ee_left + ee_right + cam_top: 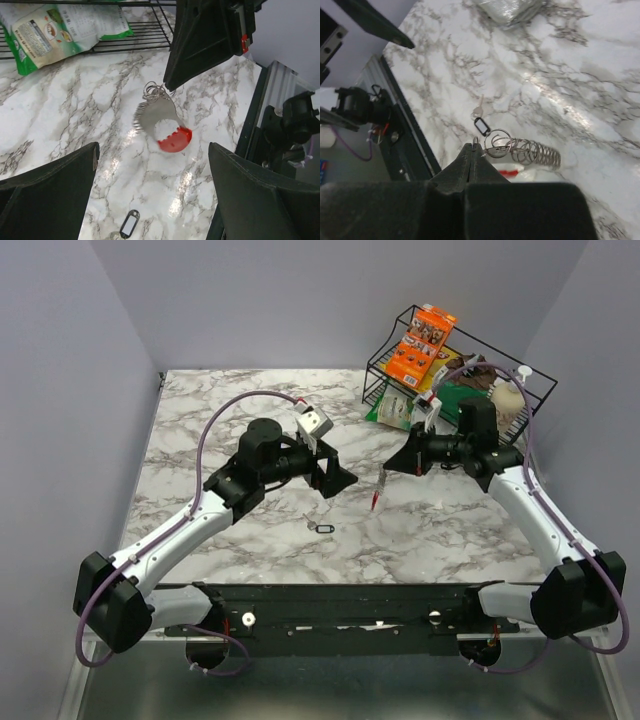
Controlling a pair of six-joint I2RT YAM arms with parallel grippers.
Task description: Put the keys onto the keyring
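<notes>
My left gripper (340, 478) hangs over the middle of the white marble tabletop (190, 430), jaws spread wide and holding nothing; the tiny silver key with its dark oval looped head (322, 528) lies flat just beside it, toward the front edge; further right, the red-and-silver keyring bundle (377, 496) dangles by its wire rings from my right gripper (392, 468), which is clamped tight on them.

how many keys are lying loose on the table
1: the key lies on the table, apart from the keyring hanging from the shut right claw. Others may be hidden under the arms.
</notes>
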